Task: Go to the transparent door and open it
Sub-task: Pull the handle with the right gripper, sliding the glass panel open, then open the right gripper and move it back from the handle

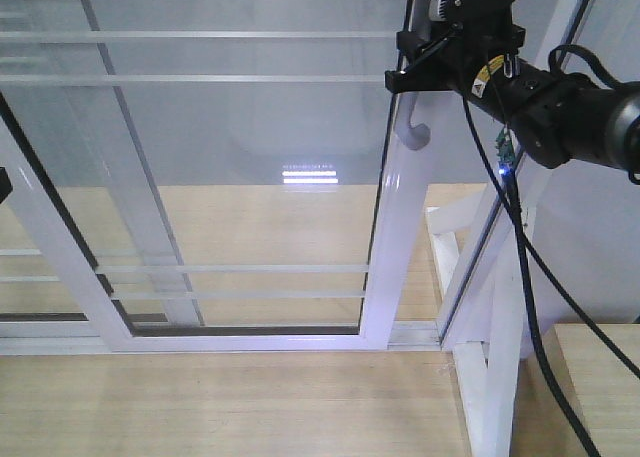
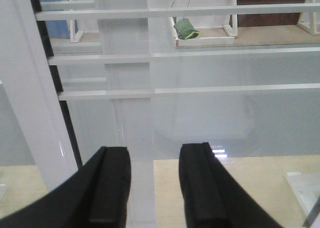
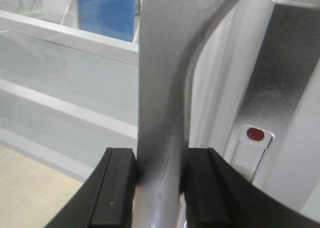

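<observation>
Front view downward, right wrist close, handle (image 3: 161, 113) shared

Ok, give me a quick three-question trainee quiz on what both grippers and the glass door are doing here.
1. True or false: the right gripper is shut on the grey handle.
2. The left gripper holds: A) a cloth, B) nothing, C) the door frame.
3. Fill in: in the front view, the handle sits on the transparent door's ____ stile.
Key: 1 true; 2 B; 3 right.
</observation>
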Motion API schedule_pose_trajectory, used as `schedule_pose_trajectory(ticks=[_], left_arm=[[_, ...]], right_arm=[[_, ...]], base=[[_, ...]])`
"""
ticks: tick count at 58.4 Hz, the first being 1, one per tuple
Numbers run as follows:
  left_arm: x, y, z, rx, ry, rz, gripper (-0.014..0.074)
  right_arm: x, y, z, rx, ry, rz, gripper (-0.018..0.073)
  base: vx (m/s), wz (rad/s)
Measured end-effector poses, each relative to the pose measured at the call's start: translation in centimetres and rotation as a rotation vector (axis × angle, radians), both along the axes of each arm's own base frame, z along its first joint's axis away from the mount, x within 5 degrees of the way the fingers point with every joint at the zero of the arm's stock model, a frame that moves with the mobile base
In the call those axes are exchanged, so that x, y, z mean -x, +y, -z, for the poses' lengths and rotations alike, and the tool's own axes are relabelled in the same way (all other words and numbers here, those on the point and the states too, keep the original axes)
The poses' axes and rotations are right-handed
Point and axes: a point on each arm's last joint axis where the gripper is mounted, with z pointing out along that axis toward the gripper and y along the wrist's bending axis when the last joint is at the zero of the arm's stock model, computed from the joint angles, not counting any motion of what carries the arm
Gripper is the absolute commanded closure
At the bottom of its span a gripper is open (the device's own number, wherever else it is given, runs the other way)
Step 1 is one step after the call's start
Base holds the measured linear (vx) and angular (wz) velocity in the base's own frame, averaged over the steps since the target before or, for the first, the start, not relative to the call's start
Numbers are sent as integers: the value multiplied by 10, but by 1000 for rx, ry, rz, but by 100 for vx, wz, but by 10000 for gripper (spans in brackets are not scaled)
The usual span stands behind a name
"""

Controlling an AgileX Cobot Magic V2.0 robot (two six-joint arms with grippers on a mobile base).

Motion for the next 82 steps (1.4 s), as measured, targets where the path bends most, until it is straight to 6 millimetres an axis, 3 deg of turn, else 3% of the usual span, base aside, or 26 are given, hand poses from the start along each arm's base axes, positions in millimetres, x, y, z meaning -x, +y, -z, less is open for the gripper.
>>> schedule_pose_trajectory(ticks=[22,28,36,41,55,64,72,82], left_arm=[[0,0,0,0,1,0,208],[0,0,0,0,2,0,208],[0,0,1,-1,6,0,208],[0,0,1,-1,6,0,208],[0,0,0,-1,0,3,208],[-1,-13,0,-1,-7,70,208],[-11,-36,4,3,-42,180,208],[-34,-73,21,10,-65,318,196]], right_arm=[[23,50,5,69,18,-149,186],[31,48,-7,77,11,-145,186],[60,34,-33,73,-22,-131,186],[92,21,-46,75,-33,-122,186],[182,-27,-56,92,1,-18,186],[226,-57,-64,67,9,91,186],[252,-71,-71,75,-4,136,186],[263,-78,-71,97,30,170,186]], base=[[0,0],[0,0],[0,0],[0,0],[0,0],[0,0],[0,0],[0,0]])
